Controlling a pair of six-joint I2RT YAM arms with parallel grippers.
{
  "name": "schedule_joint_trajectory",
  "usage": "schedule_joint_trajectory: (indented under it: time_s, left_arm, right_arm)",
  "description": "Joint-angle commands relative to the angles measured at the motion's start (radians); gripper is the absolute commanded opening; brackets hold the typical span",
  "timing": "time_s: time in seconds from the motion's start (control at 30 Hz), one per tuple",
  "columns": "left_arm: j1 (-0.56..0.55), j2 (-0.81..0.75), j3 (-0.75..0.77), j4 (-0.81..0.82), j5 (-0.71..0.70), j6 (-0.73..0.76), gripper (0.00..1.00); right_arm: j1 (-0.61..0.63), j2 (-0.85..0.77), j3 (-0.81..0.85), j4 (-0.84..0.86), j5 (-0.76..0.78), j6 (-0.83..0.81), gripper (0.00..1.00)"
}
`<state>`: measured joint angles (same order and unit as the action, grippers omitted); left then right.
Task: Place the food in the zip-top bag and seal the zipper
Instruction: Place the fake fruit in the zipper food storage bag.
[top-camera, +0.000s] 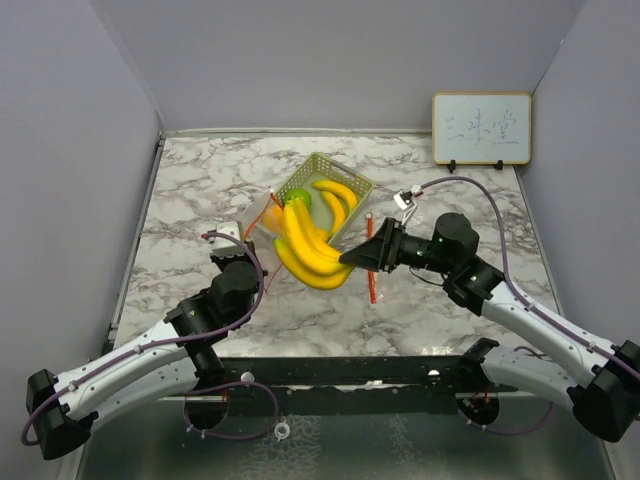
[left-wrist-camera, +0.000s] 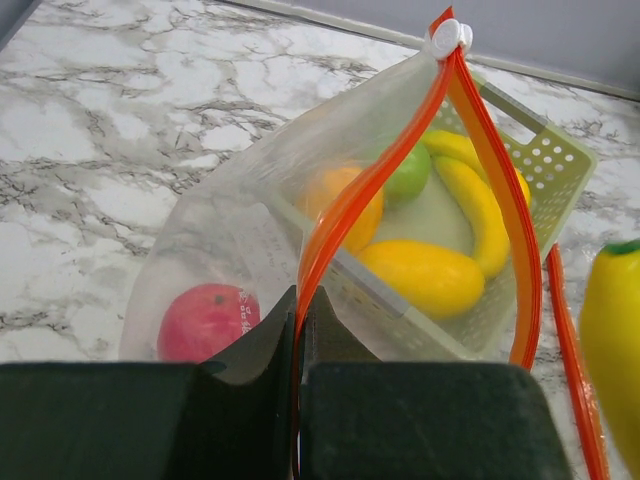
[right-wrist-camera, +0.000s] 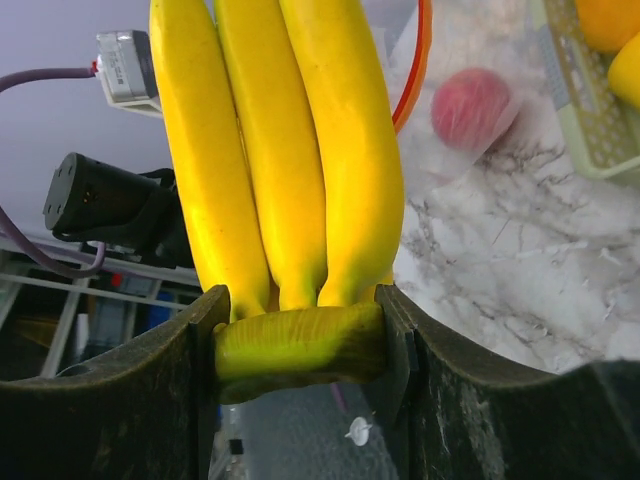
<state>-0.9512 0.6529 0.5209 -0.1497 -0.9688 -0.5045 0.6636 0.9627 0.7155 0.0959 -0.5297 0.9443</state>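
Observation:
The clear zip-top bag (top-camera: 258, 225) with an orange zipper rim (left-wrist-camera: 345, 210) lies left of the basket, its mouth held up. My left gripper (left-wrist-camera: 298, 300) (top-camera: 248, 242) is shut on that rim near its lower end. A white slider (left-wrist-camera: 447, 36) sits at the top of the rim. A red apple (left-wrist-camera: 205, 320) (right-wrist-camera: 470, 105) lies inside the bag. My right gripper (right-wrist-camera: 300, 330) (top-camera: 352, 257) is shut on the green stem of a yellow banana bunch (right-wrist-camera: 280, 150) (top-camera: 308, 250), which hangs just right of the bag mouth. More food lies in the basket: a lime (left-wrist-camera: 412, 172), an orange fruit (left-wrist-camera: 350, 215) and bananas (left-wrist-camera: 475, 205).
The pale green mesh basket (top-camera: 357, 182) (left-wrist-camera: 555, 155) stands behind the bag. An orange strip (top-camera: 372, 270) (left-wrist-camera: 570, 350) lies on the marble table under my right wrist. A small whiteboard (top-camera: 481, 128) leans on the back wall at the right. Grey walls close in both sides.

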Motion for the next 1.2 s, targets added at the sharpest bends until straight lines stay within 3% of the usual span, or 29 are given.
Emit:
schedule_joint_trajectory:
  time_s: [0.0, 0.43, 0.67, 0.87, 1.17]
  left_arm:
    - [0.001, -0.015, -0.018, 0.084, 0.037, 0.030, 0.00]
    - [0.002, -0.112, -0.105, 0.175, 0.062, 0.080, 0.00]
    - [0.001, -0.149, -0.132, 0.227, 0.064, 0.127, 0.00]
    - [0.002, -0.148, -0.153, 0.274, 0.087, 0.154, 0.00]
    - [0.002, -0.177, -0.165, 0.297, 0.107, 0.162, 0.00]
  right_arm:
    - [-0.001, 0.025, -0.043, 0.237, -0.108, 0.198, 0.17]
    - [0.001, 0.195, -0.144, 0.649, -0.211, 0.607, 0.16]
    - [0.001, 0.205, -0.180, 0.644, -0.236, 0.716, 0.15]
    - [0.013, 0.280, -0.185, 0.750, -0.265, 0.832, 0.15]
    - [0.029, 0.328, -0.198, 0.644, -0.255, 0.776, 0.15]
